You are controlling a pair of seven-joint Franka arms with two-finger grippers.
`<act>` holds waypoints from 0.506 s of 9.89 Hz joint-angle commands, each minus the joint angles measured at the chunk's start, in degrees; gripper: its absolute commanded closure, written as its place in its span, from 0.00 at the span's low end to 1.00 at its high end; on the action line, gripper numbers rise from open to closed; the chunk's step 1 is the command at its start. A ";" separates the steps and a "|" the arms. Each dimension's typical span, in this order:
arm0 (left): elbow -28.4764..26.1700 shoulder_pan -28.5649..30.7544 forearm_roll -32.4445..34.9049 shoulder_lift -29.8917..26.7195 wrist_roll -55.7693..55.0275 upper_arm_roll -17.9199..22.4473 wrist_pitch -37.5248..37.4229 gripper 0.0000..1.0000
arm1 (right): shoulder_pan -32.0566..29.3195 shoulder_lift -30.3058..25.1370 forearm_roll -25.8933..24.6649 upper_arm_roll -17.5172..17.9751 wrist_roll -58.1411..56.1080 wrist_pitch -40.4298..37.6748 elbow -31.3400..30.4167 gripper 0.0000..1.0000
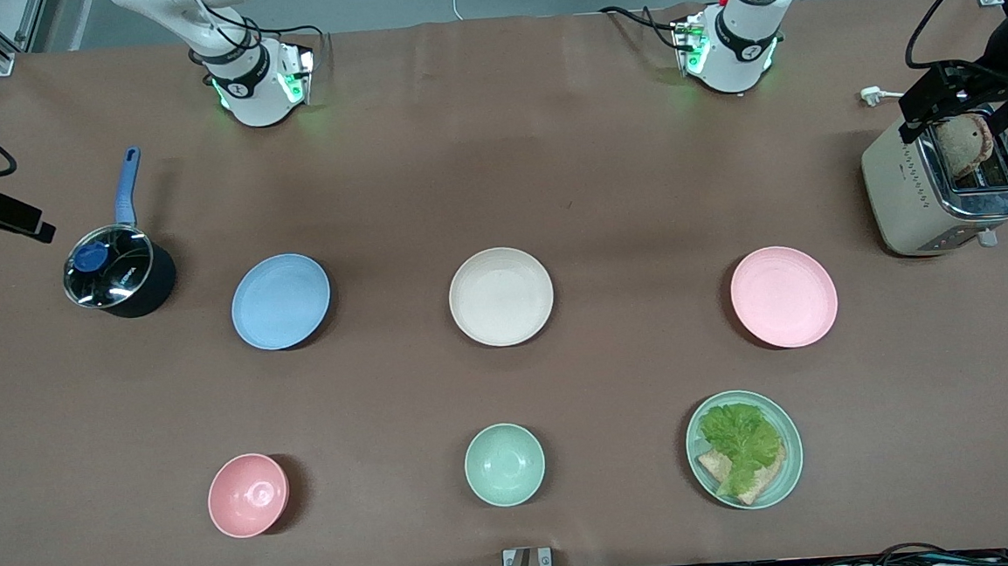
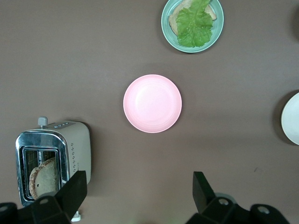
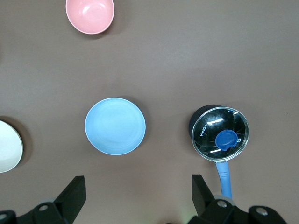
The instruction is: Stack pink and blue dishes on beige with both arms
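I see beige plate [image 1: 501, 296] mid-table; blue plate [image 1: 281, 301] toward right arm's end, pink plate [image 1: 783, 296] toward left arm's end. Left gripper [image 2: 140, 196], right gripper [image 3: 138, 196] high, wide open, empty. I'd descend on rims, pinch edges.

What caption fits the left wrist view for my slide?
Open left gripper high over the table, pink plate centred below, toaster at its lower left and lettuce plate at the top of the view.
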 commanded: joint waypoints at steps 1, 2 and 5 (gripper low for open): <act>-0.44 -0.13 -0.87 2.27 0.84 0.25 -1.10 0.00 | -0.58 -0.97 0.21 0.47 -0.54 0.65 -1.35 0.00; 0.61 -0.31 0.08 4.55 0.67 0.25 -1.10 0.00 | -0.58 -0.88 0.21 0.47 -0.54 0.48 -1.27 0.00; -2.78 3.54 0.18 12.11 0.93 0.34 5.97 0.00 | -0.23 -0.97 0.29 0.47 -0.54 0.57 -0.13 0.00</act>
